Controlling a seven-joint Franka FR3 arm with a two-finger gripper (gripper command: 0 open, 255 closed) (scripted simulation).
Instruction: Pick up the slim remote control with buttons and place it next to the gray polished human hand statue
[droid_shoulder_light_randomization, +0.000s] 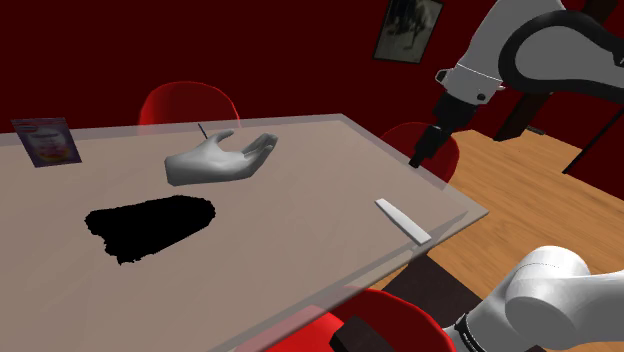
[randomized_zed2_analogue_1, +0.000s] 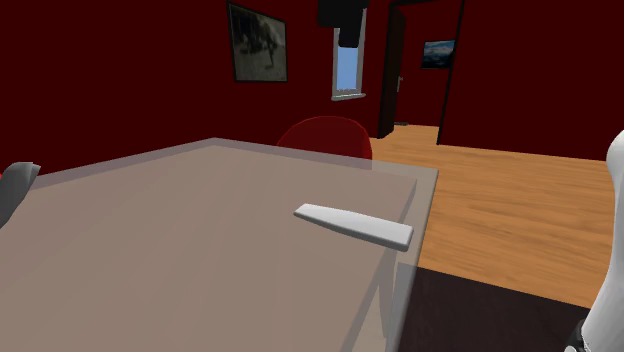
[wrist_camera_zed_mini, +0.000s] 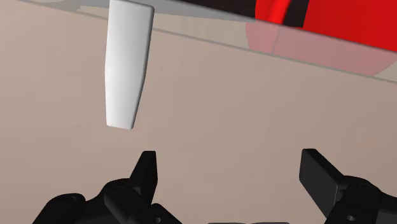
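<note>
**Remote (droid_shoulder_light_randomization: 402, 220) flat; hand statue (droid_shoulder_light_randomization: 215, 160) far off**

Slim and plain white, the remote lies flat near the worktop's (droid_shoulder_light_randomization: 300, 200) edge, ahead of the claw (wrist_camera_zed_mini: 232, 167) and beside one finger, untouched. The pale grey hand statue, fingers curled, lies well apart from the claw.

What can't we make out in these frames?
Remote: buttons not visible, plain white in every view; wrist view's edge cuts off its far end.
Hand statue: second exterior view's left edge cuts off all but a sliver.
Black patch on the table: shoulder view, nothing drawn there.
Claw: open in wrist view; in shoulder view too small and dark to read.
</note>
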